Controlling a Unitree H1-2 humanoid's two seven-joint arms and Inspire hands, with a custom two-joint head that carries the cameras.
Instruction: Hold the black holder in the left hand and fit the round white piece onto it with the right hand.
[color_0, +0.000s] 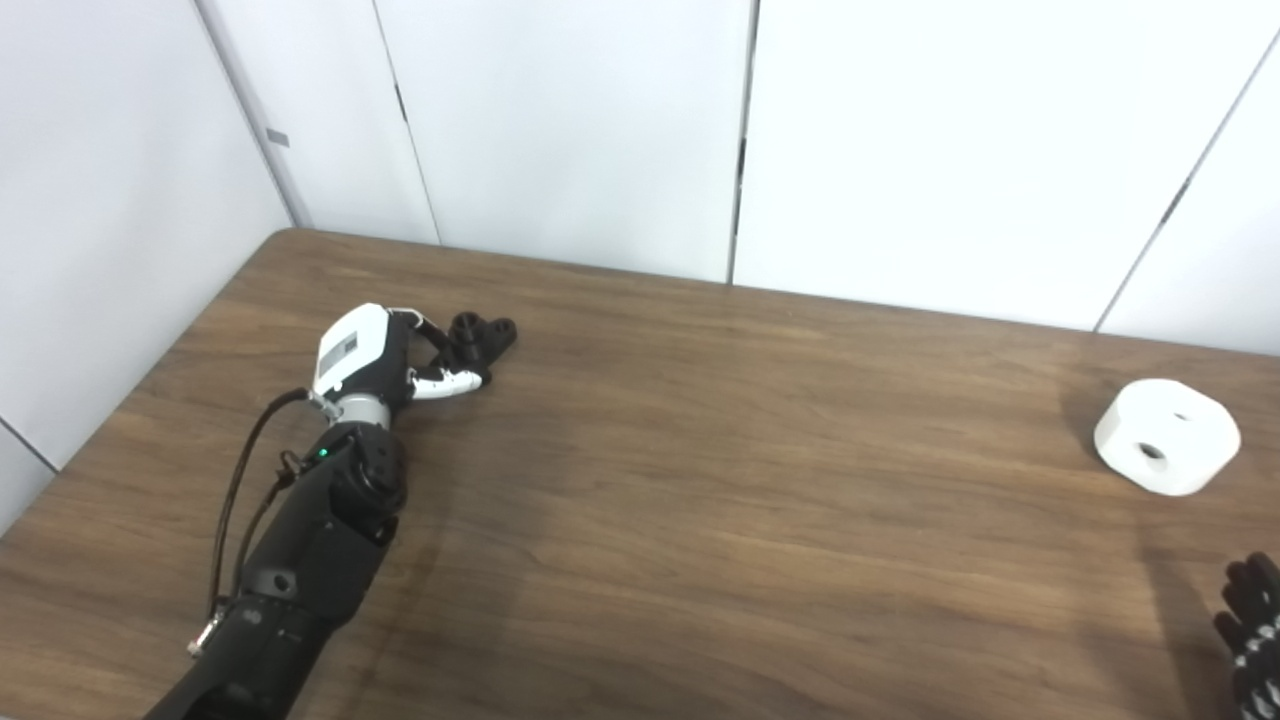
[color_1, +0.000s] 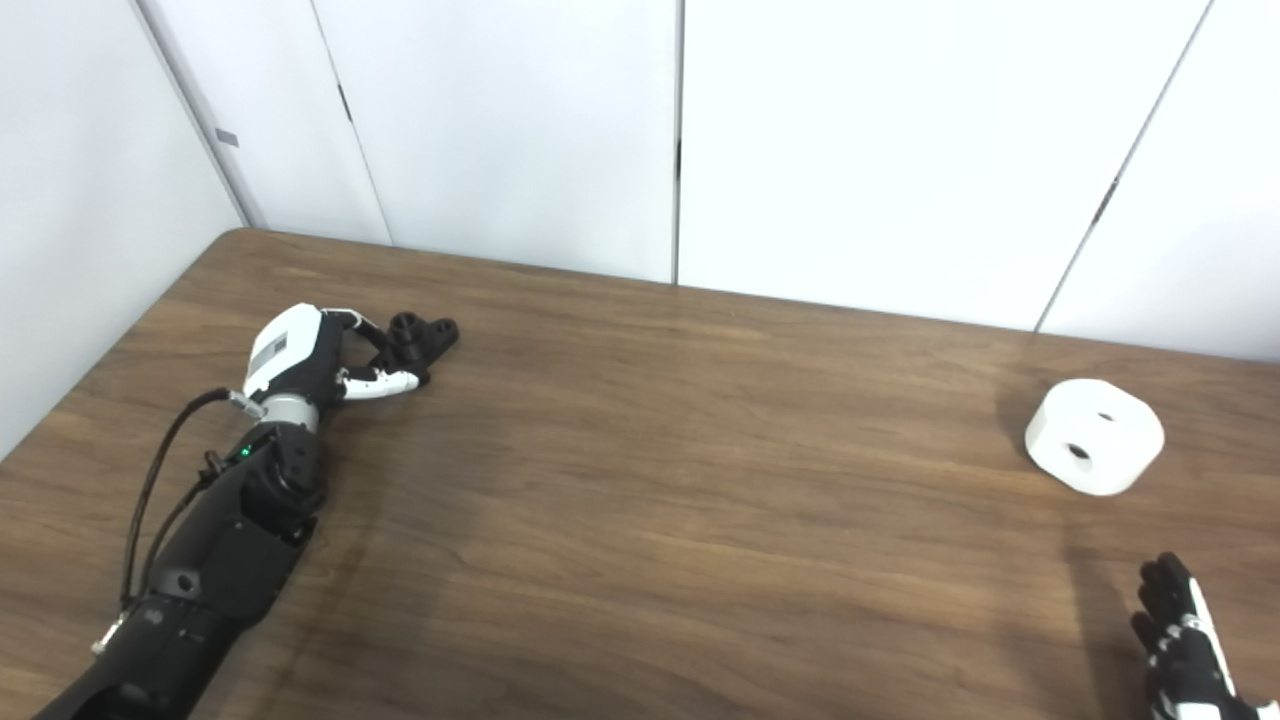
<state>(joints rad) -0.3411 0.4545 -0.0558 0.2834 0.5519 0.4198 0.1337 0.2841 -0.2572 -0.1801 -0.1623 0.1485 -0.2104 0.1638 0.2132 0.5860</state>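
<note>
— Two hands in the left eye view?
— Yes. The left hand (color_0: 372, 360) reaches across the table (color_0: 700, 480) to its far left part, its fingers (color_0: 450, 381) curled around the holder (color_0: 482, 336), which lies on the wood. Whether the grasp is tight I cannot tell.
— And the right hand (color_0: 1252, 625)?
— Only dark fingertips at the lower right edge; clenched or released, I cannot tell. The white piece (color_0: 1167, 436) sits beyond it, apart.
— The right eye view?
— More of that hand shows: fingers spread, holding nothing, near the piece but not touching.
</note>
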